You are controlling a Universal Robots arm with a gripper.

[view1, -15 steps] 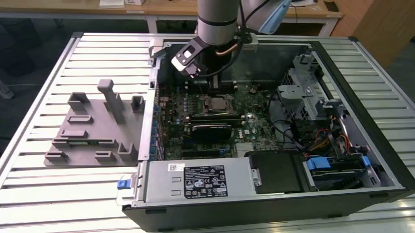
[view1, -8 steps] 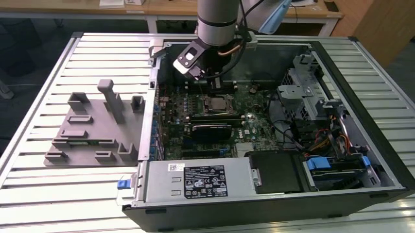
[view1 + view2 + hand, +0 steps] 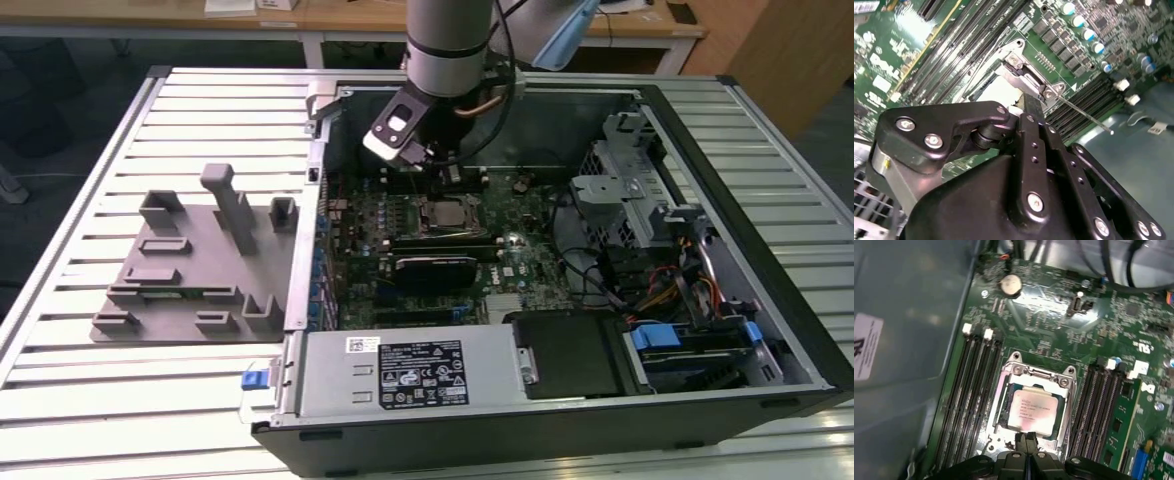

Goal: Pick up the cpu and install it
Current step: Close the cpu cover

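Observation:
The cpu (image 3: 1033, 411), a flat silver square, lies inside the metal socket frame (image 3: 1016, 369) on the green motherboard (image 3: 1054, 340). In the exterior view the cpu (image 3: 447, 213) sits mid-board inside the open computer case. My gripper (image 3: 1027, 436) hangs just above one edge of the socket, its two black fingers pressed together with nothing between them. The exterior view shows the gripper (image 3: 424, 160) lowered into the case, behind the socket. In the second wrist view the fingers (image 3: 1029, 107) point at the socket frame (image 3: 1019, 67), and a pale patch of the cpu (image 3: 1001, 90) shows beside them.
Memory slots (image 3: 966, 390) flank the socket on both sides. A thin socket lever (image 3: 1084, 116) sticks out. A black block (image 3: 434, 270) lies in front of the socket. Drive cage and cables (image 3: 641, 210) fill the exterior view's right. A grey fixture (image 3: 200, 260) stands outside the case.

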